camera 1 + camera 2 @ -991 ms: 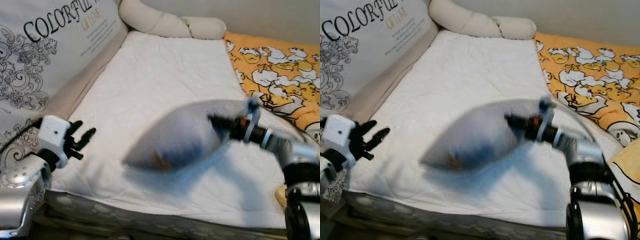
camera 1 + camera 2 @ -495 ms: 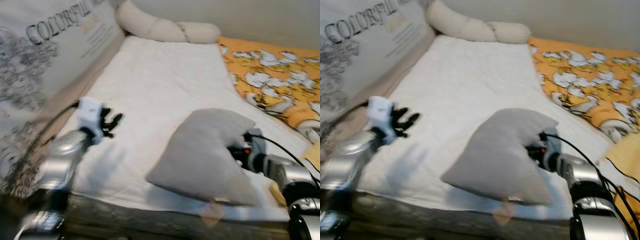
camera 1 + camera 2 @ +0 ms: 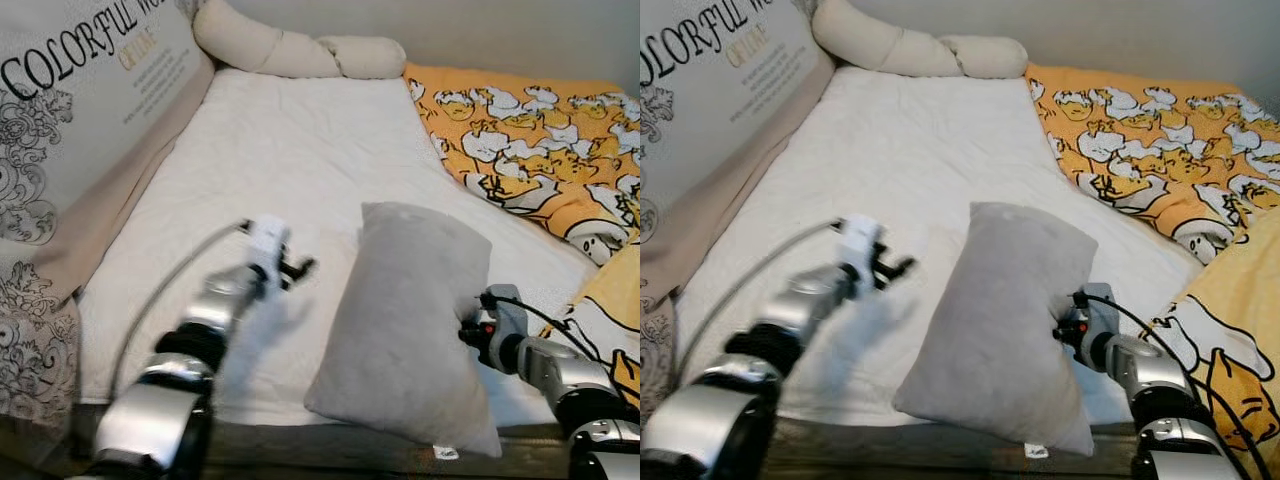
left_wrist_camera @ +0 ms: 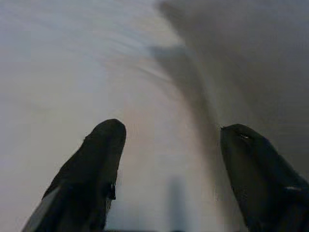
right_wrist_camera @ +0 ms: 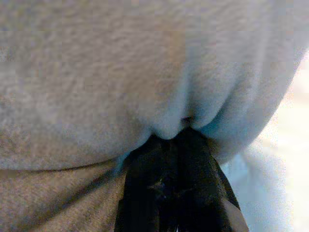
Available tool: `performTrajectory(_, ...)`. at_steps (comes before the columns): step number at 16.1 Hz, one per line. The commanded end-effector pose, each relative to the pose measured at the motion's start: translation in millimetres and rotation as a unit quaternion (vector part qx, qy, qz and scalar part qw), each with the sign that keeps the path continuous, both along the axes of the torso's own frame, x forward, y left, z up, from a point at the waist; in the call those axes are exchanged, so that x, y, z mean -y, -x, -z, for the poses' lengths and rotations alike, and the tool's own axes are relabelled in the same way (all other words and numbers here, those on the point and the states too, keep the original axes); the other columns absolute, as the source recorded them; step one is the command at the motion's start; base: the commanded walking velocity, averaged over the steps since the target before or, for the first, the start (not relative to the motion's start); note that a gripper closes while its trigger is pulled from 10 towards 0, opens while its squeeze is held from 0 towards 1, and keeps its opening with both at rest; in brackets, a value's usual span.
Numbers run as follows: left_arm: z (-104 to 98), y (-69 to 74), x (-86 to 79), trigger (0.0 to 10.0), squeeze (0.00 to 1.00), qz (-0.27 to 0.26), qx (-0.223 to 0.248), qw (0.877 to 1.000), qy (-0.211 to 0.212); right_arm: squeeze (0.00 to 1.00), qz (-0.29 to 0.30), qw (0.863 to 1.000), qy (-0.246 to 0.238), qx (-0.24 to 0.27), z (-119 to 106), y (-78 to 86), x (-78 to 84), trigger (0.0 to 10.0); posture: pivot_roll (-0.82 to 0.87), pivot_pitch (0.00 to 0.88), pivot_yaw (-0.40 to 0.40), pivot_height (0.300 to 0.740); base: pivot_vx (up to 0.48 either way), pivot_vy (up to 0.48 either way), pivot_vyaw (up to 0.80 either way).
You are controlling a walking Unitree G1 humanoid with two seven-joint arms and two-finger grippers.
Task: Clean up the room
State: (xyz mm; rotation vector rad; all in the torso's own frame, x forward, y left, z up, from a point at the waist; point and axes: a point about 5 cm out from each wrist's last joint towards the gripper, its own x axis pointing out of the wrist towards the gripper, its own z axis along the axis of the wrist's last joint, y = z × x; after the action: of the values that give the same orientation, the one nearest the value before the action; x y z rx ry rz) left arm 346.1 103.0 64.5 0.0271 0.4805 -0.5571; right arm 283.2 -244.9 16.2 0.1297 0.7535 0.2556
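Note:
A grey pillow (image 3: 410, 320) stands tilted on the white mattress (image 3: 300, 160) near its front edge. My right gripper (image 3: 470, 328) is shut on the pillow's right side, and the right wrist view shows its black fingers (image 5: 174, 186) pinching a fold of the grey pillow (image 5: 120, 72). My left gripper (image 3: 298, 268) reaches over the mattress just left of the pillow, apart from it. Its two fingers (image 4: 96, 164) are spread wide, with the pillow's grey edge (image 4: 251, 58) ahead of them.
A cream bolster (image 3: 290, 55) lies at the head of the bed. A yellow duck-print blanket (image 3: 540, 150) covers the right side. A printed cushion (image 3: 70, 110) leans along the left edge. White mattress lies bare between the pillow and the bolster.
The pillow has swung down from mid-air and now stands on the mattress near the front edge. My left arm has reached in from the left side toward the pillow. The camera also shifted.

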Motion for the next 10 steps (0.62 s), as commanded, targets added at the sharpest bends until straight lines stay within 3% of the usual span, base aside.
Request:
performTrajectory(1, -5.7, -3.1, 7.2, 10.0, 1.0, 0.007, 0.005, 1.0, 0.016, 0.0, 0.018, 0.999, 0.009, 0.047, -15.2, -12.7, 2.2, 10.0, 0.0, 0.0, -0.023, 0.74, 0.0, 0.0, 0.0)
performTrajectory(2, -5.6, -2.6, 14.3, 10.0, 1.0, 0.011, -0.001, 0.999, 0.045, 0.0, 0.03, 0.996, -0.003, 0.087, -26.3, -20.9, 1.5, 10.0, 0.0, 0.0, -0.024, 0.74, 0.0, 0.0, 0.0)
performTrajectory(3, -5.7, -2.0, 17.4, 10.0, 1.0, 0.014, -0.004, 0.998, 0.059, 0.11, 0.034, 0.993, -0.029, 0.11, -34.0, -25.6, -1.0, 10.0, 0.0, 0.0, -0.026, 0.74, 0.0, 0.0, 0.0)
performTrajectory(4, -5.5, -1.5, 19.5, 10.0, 1.0, 0.017, -0.008, 0.997, 0.069, 0.67, 0.036, 0.99, -0.048, 0.126, -39.8, -28.9, -3.0, 10.0, 0.0, 0.0, -0.026, 0.74, 0.0, 0.0, 0.0)
performTrajectory(5, -3.2, 1.0, 23.7, 10.0, 0.82, 0.03, -0.02, 0.996, 0.084, 1.0, 0.022, 0.985, -0.081, 0.147, -48.6, -33.4, -9.8, 10.0, 0.0, 0.0, -0.03, 0.74, 0.0, 0.0, 0.0)
performTrajectory(6, -0.7, 4.5, 28.6, 10.0, 0.33, 0.047, -0.035, 0.993, 0.1, 1.0, -0.005, 0.985, -0.086, 0.15, -51.0, -34.2, -16.1, 10.0, 0.01, 0.0, -0.039, 0.74, 0.0, 0.0, 0.0)
performTrajectory(7, 0.9, 9.5, 37.3, 10.0, 0.0, 0.073, -0.058, 0.987, 0.131, 1.0, -0.024, 0.985, -0.084, 0.15, -51.0, -34.6, -21.6, 10.0, 0.01, 0.0, -0.042, 0.74, 0.0, 0.0, 0.0)
performTrajectory(9, -0.6, 16.0, 53.2, 10.0, 0.0, 0.115, -0.076, 0.975, 0.174, 1.0, -0.041, 0.984, -0.079, 0.153, -50.6, -38.3, -33.3, 10.0, 0.01, 0.0, -0.044, 0.74, 0.0, 0.0, 0.0)
performTrajectory(10, 0.3, 16.6, 54.0, 10.0, 0.0, 0.117, -0.077, 0.975, 0.17, 1.0, -0.043, 0.984, -0.081, 0.151, -50.2, -38.6, -35.5, 10.0, 0.01, 0.0, -0.045, 0.74, 0.0, 0.0, 0.0)
